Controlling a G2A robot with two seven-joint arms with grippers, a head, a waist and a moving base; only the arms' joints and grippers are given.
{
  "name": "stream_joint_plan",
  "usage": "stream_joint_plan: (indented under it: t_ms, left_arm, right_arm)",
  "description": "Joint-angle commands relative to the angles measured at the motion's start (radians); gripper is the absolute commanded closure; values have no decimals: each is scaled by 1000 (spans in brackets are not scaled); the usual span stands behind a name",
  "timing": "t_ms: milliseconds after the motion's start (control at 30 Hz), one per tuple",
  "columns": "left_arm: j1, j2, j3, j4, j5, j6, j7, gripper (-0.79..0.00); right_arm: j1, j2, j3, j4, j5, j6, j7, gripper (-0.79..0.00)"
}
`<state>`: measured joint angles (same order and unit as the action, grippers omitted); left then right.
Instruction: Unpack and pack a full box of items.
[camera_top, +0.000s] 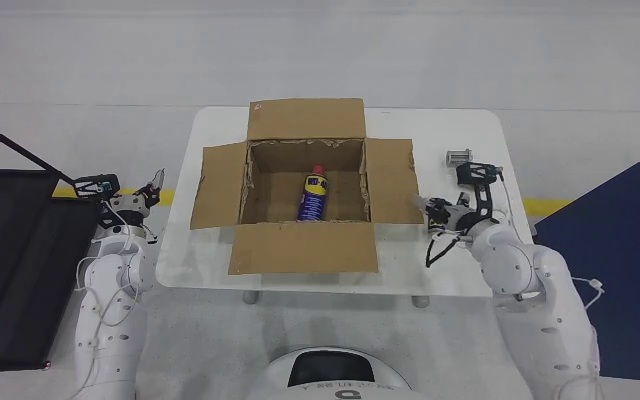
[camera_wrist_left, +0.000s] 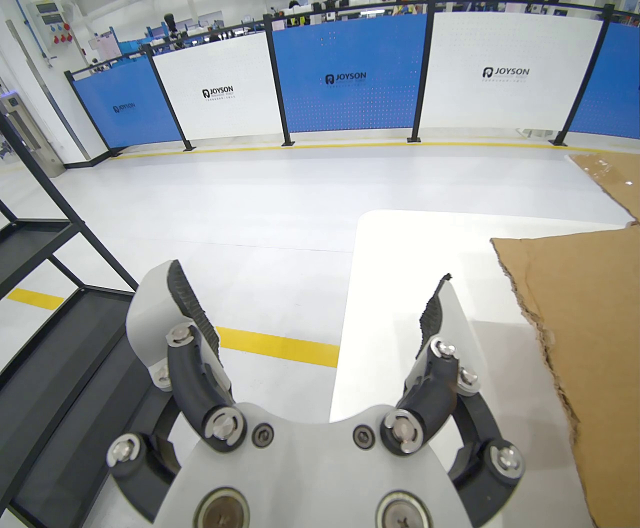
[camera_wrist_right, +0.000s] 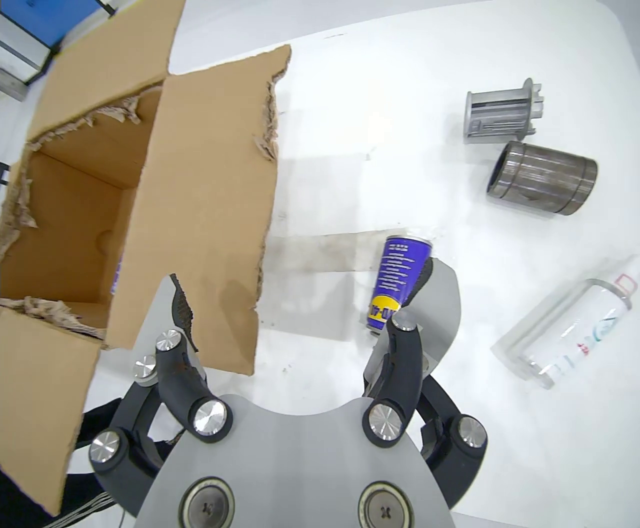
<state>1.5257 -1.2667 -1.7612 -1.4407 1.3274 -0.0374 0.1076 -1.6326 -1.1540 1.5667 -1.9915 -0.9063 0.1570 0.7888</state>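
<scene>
An open cardboard box stands mid-table with a blue spray can lying inside. My right gripper hovers just right of the box's right flap. In the right wrist view it is open, and a second blue spray can lies on the table against the inner side of one finger. My left gripper hangs open past the table's left edge, holding nothing, with the box's left flap off to its side.
On the white table right of the box lie a grey flanged metal part, a dark metal cylinder and a clear bottle. A black shelf cart stands by the left arm.
</scene>
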Motion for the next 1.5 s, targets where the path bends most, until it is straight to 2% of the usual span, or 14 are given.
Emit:
stream_joint_plan:
  t_ms: [0, 100, 200, 233, 267, 300, 333, 433, 533, 600, 633, 700, 800, 1467]
  left_arm:
    - [0, 0, 0, 0, 0, 0, 0, -785]
    - [0, 0, 0, 0, 0, 0, 0, -785]
    - [0, 0, 0, 0, 0, 0, 0, -785]
    - [0, 0, 0, 0, 0, 0, 0, -785]
    - [0, 0, 0, 0, 0, 0, 0, -785]
    - [0, 0, 0, 0, 0, 0, 0, -785]
    - [0, 0, 0, 0, 0, 0, 0, -785]
    - [0, 0, 0, 0, 0, 0, 0, -785]
    - [0, 0, 0, 0, 0, 0, 0, -785]
    - [0, 0, 0, 0, 0, 0, 0, -785]
    - [0, 0, 0, 0, 0, 0, 0, -785]
    - [0, 0, 0, 0, 0, 0, 0, -785]
    - [0, 0, 0, 0, 0, 0, 0, -785]
    - [0, 0, 0, 0, 0, 0, 0, -785]
  right_arm:
    - [22, -1, 3, 28, -13, 38, 5, -702]
    - [77, -2, -6, 89, -27, 78, 27, -751]
    - [135, -2, -22, 159, -42, 99, 59, -573]
    - [153, -2, -31, 184, -61, 105, 75, -573]
    - [170, -2, -44, 207, -77, 111, 100, -610]
    - [188, -2, -58, 226, -103, 119, 122, -690]
    - [205, -2, -75, 244, -133, 127, 139, -699]
    - [241, -4, -121, 285, -193, 137, 177, -606]
    - [258, -5, -143, 310, -221, 133, 201, -434]
    - [263, -6, -151, 323, -232, 125, 211, -440]
    - [266, -6, -156, 332, -235, 115, 220, -480]
    - [275, -6, -168, 359, -264, 110, 229, -477]
    - [294, -9, -187, 390, -282, 111, 236, -400]
    - [370, -27, -287, 503, -417, 106, 276, -311]
